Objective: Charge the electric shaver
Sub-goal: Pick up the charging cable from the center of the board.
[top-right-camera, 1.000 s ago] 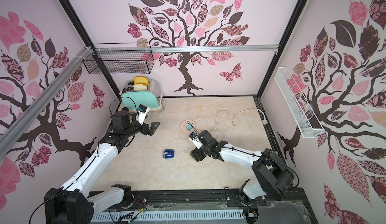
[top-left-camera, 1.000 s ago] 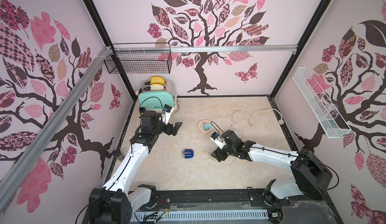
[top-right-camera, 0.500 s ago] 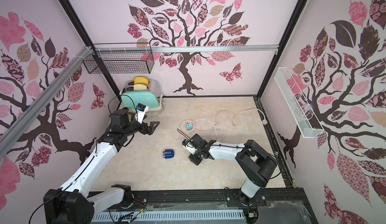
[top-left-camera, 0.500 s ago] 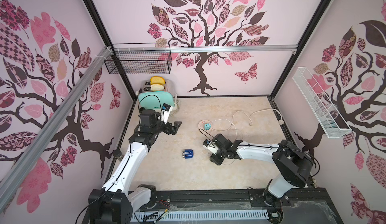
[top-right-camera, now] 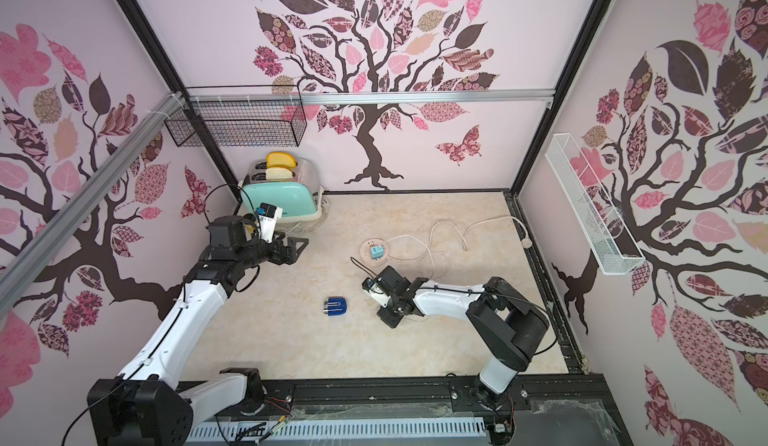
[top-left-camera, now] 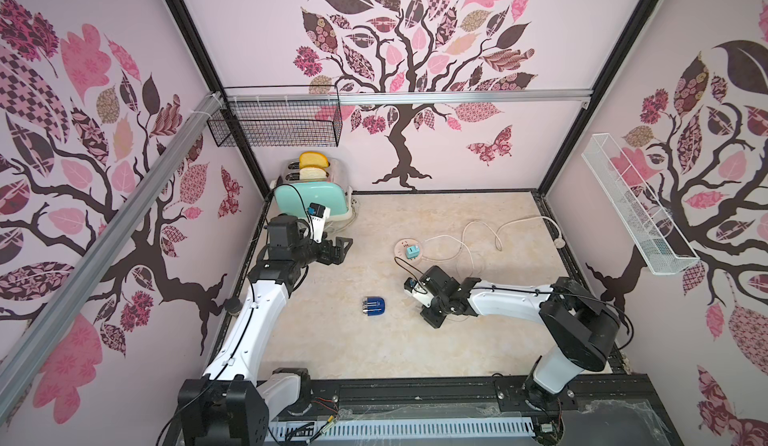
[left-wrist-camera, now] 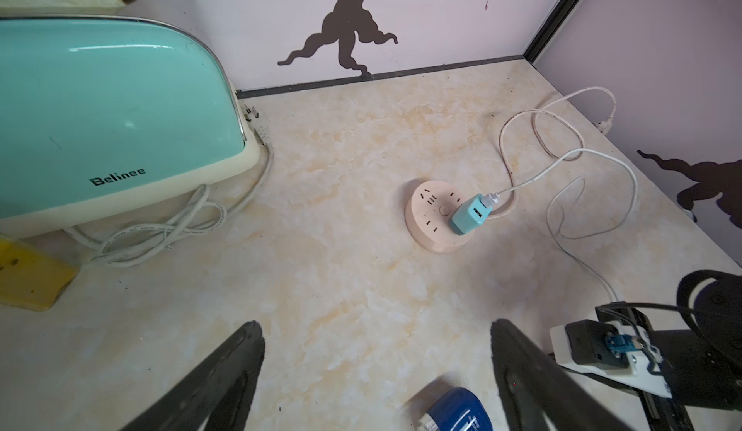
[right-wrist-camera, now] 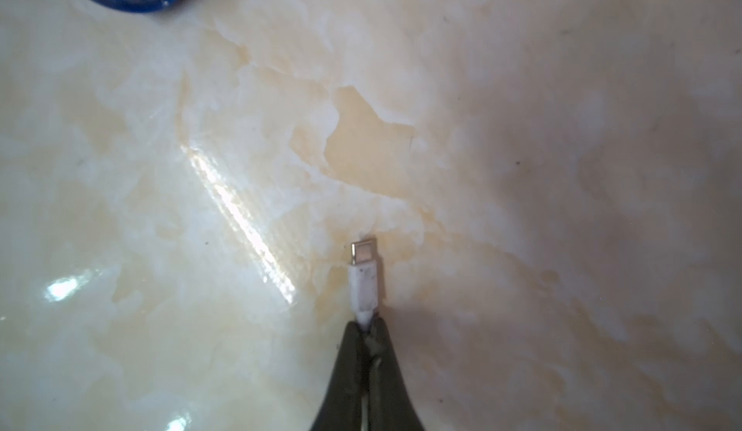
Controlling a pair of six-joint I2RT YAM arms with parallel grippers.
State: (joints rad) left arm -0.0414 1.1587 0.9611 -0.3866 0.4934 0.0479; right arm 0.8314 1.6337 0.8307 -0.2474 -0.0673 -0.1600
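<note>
Your rounded dark-blue electric shaver (top-left-camera: 373, 307) lies on the marbled table (top-left-camera: 457, 348) near the round pink power strip (top-left-camera: 408, 252), its ridged silver head pointing away from it. Your right fingers (right-wrist-camera: 353, 352) pinch a white cable plug (right-wrist-camera: 363, 284); your left fingers (left-wrist-camera: 217, 380) gape, empty.

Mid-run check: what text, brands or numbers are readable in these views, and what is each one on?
"Belinee": dark lettering near the lower edge of the mint toaster, left wrist view.
Nothing else is readable: no legible markings show on the electric shaver, the power strip or the teal adapter.
</note>
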